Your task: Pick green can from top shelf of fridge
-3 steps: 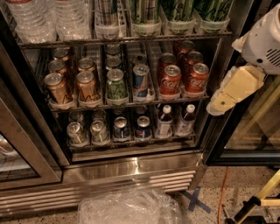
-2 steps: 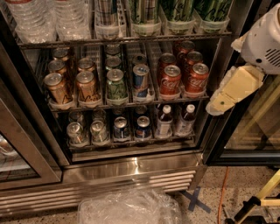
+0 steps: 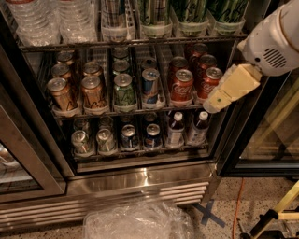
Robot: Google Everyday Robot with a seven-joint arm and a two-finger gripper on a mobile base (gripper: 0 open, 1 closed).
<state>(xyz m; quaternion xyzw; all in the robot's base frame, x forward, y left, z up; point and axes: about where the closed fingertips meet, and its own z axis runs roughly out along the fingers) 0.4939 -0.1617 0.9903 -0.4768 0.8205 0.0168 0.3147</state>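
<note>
The gripper (image 3: 218, 97) is hanging at the right side of the fridge (image 3: 140, 181), just beside the red cans (image 3: 182, 86), and pointing down-left; whether it is open or closed, I cannot tell. The white arm (image 3: 275, 42) is slanting in from upper right. The green can (image 3: 189, 10) is standing higher, on the top shelf (image 3: 131, 43).

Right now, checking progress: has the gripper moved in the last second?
Yes. The gripper shifted left and slightly up, toward the red cans.
</note>
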